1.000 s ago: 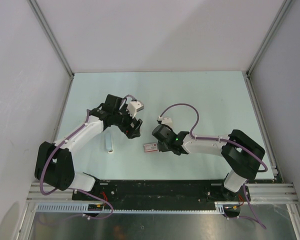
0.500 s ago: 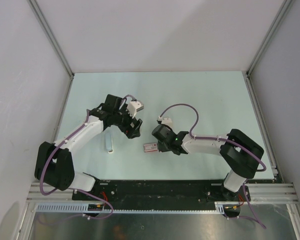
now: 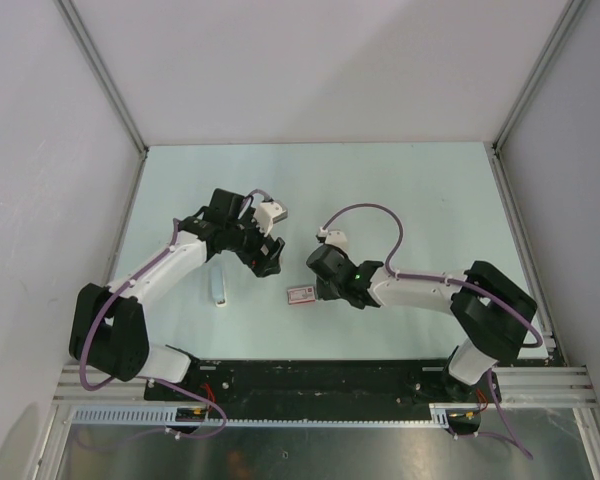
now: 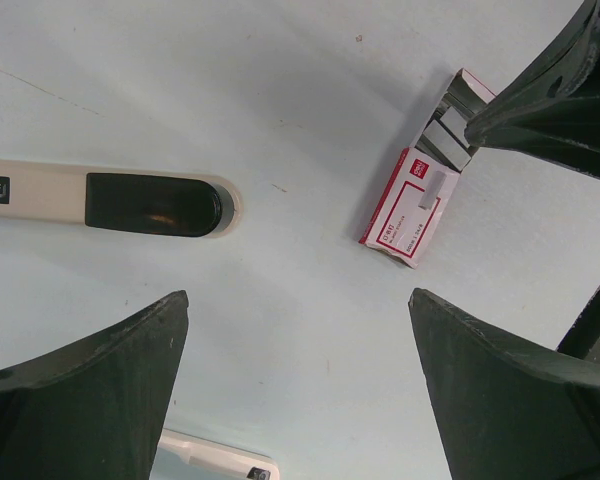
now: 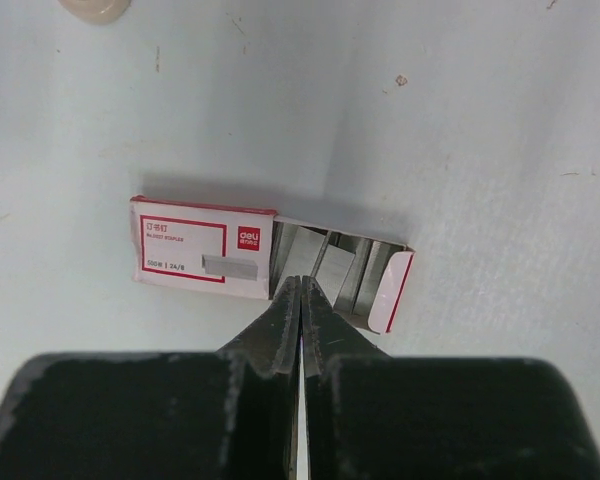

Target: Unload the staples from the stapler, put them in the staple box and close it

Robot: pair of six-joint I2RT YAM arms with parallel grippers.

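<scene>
Down on the pale counter, the stapler lay flat, mostly hidden by the left gripper in the overhead view, a pale oblong bar with a black insert toward one end. In the left wrist view it ran in from the left edge at the upper left. The left fingers hung above the counter close to it. They were spread wide and held nothing, showing as two dark wedges in the lower corners of their own camera, with bare counter between them. A small red-and-white box of staples lay near the middle of the overhead view, apart from the stapler. Its tray was slid partly out, so silvery strips showed at the open end. The right fingers were pressed together with only a hairline seam between them. Their tips rested over the exposed strips at the open end of the box, and whether a strip was pinched in that seam could not be told. From the left wrist camera the box sat right of centre, with the right arm's dark tips meeting its open end in the upper right corner. A second pale piece showed at the bottom edge of that view, too cropped to identify.
</scene>
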